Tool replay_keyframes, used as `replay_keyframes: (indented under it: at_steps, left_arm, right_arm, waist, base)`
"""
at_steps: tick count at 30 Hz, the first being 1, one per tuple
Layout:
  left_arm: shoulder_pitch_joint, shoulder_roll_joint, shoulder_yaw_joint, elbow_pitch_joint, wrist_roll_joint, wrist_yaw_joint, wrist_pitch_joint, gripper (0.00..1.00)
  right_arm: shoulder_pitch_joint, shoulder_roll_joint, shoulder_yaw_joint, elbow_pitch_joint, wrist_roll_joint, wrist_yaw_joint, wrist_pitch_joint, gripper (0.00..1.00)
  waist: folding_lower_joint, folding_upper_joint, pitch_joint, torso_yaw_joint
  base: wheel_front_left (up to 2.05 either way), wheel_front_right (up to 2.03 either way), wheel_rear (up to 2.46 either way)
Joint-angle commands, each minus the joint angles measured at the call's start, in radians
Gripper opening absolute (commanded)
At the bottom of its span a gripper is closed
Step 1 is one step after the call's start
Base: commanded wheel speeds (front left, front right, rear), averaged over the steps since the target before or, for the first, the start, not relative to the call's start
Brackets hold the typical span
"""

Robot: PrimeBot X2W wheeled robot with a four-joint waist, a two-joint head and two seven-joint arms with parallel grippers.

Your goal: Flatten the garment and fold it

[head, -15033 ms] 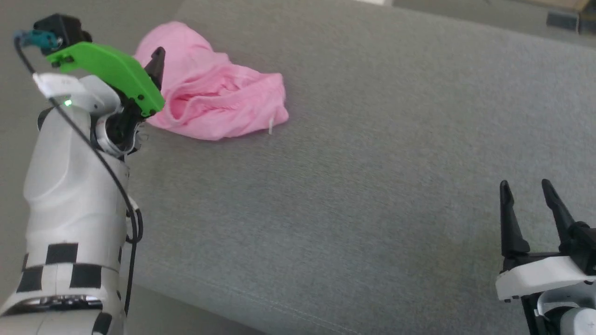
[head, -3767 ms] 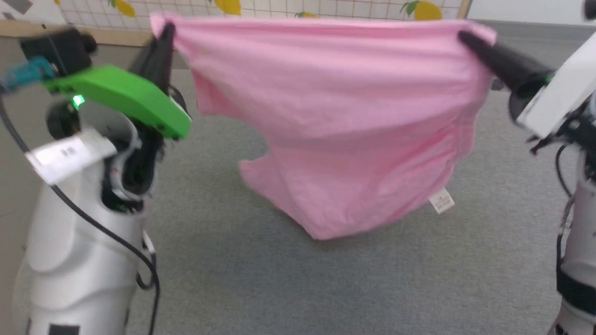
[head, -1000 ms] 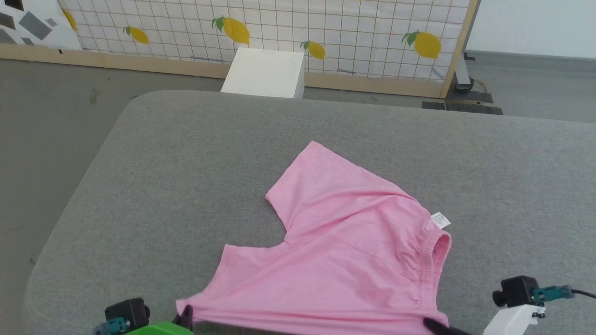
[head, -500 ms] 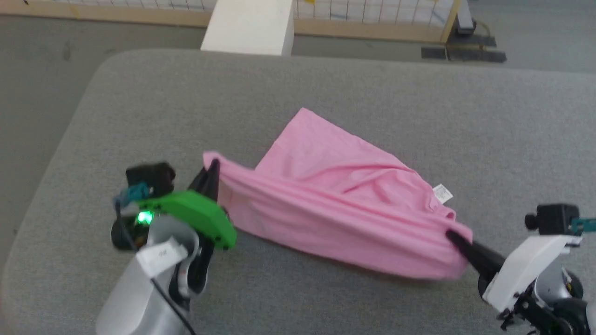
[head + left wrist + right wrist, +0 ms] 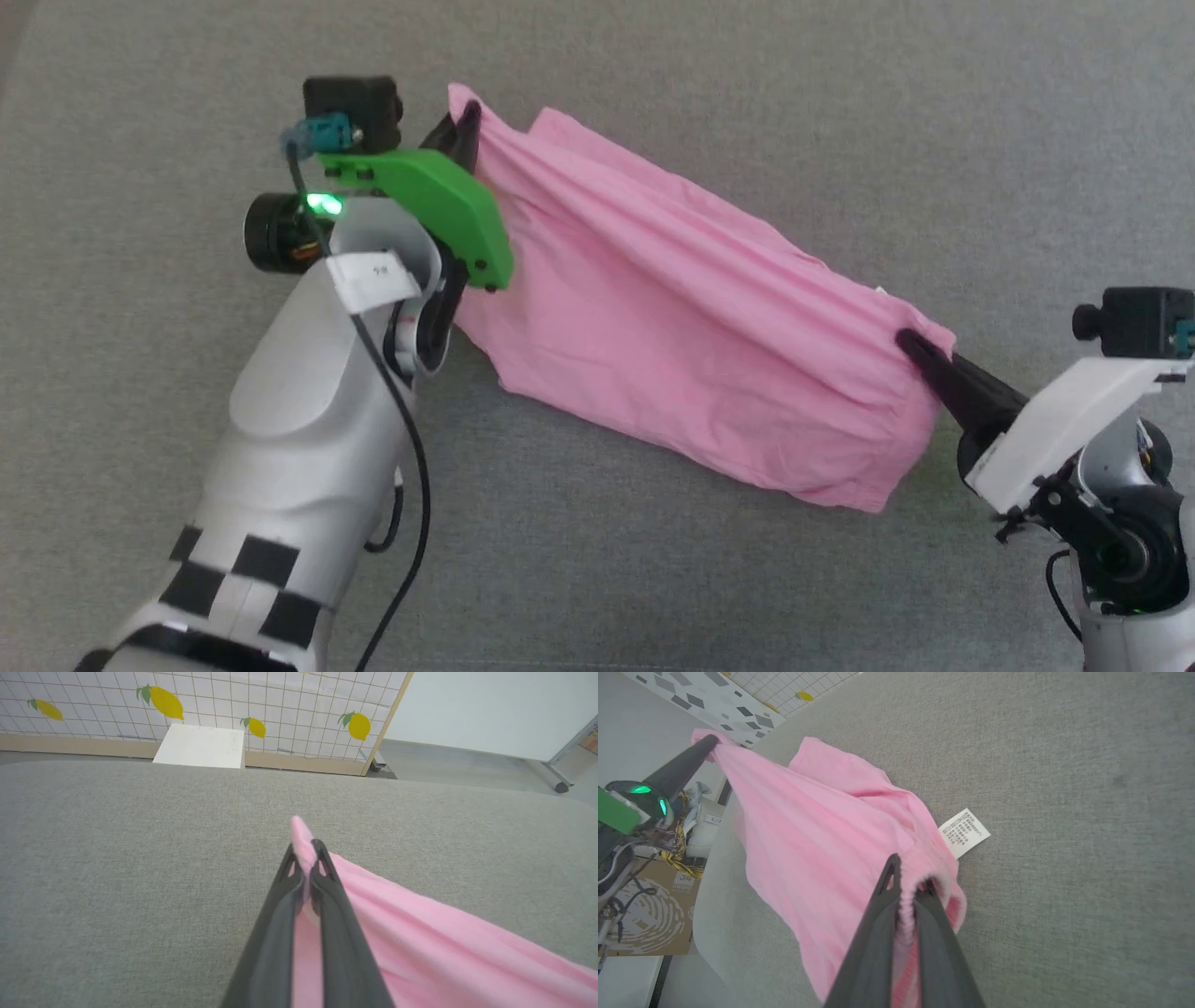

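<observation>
The light pink garment [image 5: 691,317] hangs stretched between my two grippers above the grey cushion, its lower part draping down in folds. My left gripper [image 5: 467,117] is shut on one upper corner, and pink cloth pokes out past its fingertips [image 5: 306,851] in the left wrist view. My right gripper [image 5: 910,343] is shut on the gathered elastic waistband [image 5: 909,891] at the other end. The small white tag [image 5: 964,832] lies on the cushion beside the waistband. The left gripper [image 5: 707,745] also appears at the upper left of the right wrist view.
The wide grey cushion [image 5: 747,579] spreads all around the garment. Beyond its far edge stand a white box [image 5: 201,746] and a lemon-patterned tiled panel [image 5: 210,700]. A cardboard box [image 5: 644,914] sits past the cushion's side.
Both grippers have carried the held edge away from me, over the rest of the garment, which now drapes under that edge. The head camera has tilted down.
</observation>
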Motion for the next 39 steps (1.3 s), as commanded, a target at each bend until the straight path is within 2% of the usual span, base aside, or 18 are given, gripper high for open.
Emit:
replay_keyframes:
  at_steps: [1,13,14,15,16,17,23,29,35,39]
  left_arm:
    - [-0.040,-0.005,-0.004,0.034,0.011,-0.006,0.000,0.00]
    - [-0.209,-0.047,-0.039,0.276,0.022,-0.046,-0.036,0.00]
    - [-0.214,-0.049,-0.039,0.298,0.019,-0.046,-0.034,0.00]
    - [-0.218,-0.051,-0.037,0.312,0.015,-0.044,-0.034,0.01]
    - [-0.223,-0.053,-0.033,0.328,0.010,-0.041,-0.038,0.40]
    - [-0.225,-0.054,-0.034,0.342,0.010,-0.040,-0.039,1.00]
    - [-0.242,-0.058,-0.024,0.397,-0.002,-0.039,-0.088,1.00]
    - [-0.251,-0.043,-0.014,0.411,-0.011,-0.069,-0.196,1.00]
    - [-0.198,-0.005,-0.021,0.324,0.001,-0.111,-0.298,1.00]
    - [-0.101,0.053,-0.024,0.182,0.041,-0.104,-0.333,1.00]
  right_arm:
    - [-0.022,-0.002,0.005,0.007,0.012,-0.001,-0.010,0.00]
    - [-0.057,-0.020,0.057,0.034,0.048,-0.001,-0.041,0.00]
    - [-0.058,-0.019,0.060,0.037,0.051,-0.001,-0.045,0.25]
    - [-0.060,-0.020,0.066,0.037,0.053,-0.001,-0.048,0.80]
    - [-0.059,-0.021,0.073,0.038,0.058,-0.001,-0.050,1.00]
    - [-0.058,-0.021,0.076,0.039,0.062,-0.001,-0.054,1.00]
    - [-0.033,-0.033,0.080,0.025,0.076,-0.001,-0.082,1.00]
    - [0.046,-0.028,0.042,-0.040,0.009,-0.001,-0.119,1.00]
    - [0.131,-0.009,0.007,-0.123,-0.209,-0.001,-0.116,1.00]
    - [0.200,0.025,0.011,-0.172,-0.393,-0.001,-0.080,1.00]
  waist:
    - [0.0000,-0.0001,0.088,-0.053]
    - [0.0000,-0.0001,0.163,-0.110]
    - [0.0000,-0.0001,0.164,-0.113]
    - [0.0000,-0.0001,0.164,-0.115]
    - [0.0000,-0.0001,0.162,-0.117]
    - [0.0000,-0.0001,0.160,-0.117]
    - [0.0000,-0.0001,0.119,-0.104]
    - [0.0000,-0.0001,0.007,-0.070]
    - [0.0000,-0.0001,-0.085,-0.050]
    - [0.0000,-0.0001,-0.131,-0.041]
  base:
    - [0.00,0.00,0.00]
    - [0.00,0.00,0.00]
    - [0.00,0.00,0.00]
    - [0.00,0.00,0.00]
    - [0.00,0.00,0.00]
    - [0.00,0.00,0.00]
    - [0.00,0.00,0.00]
    - [0.00,0.00,0.00]
    - [0.00,0.00,0.00]
    - [0.00,0.00,0.00]
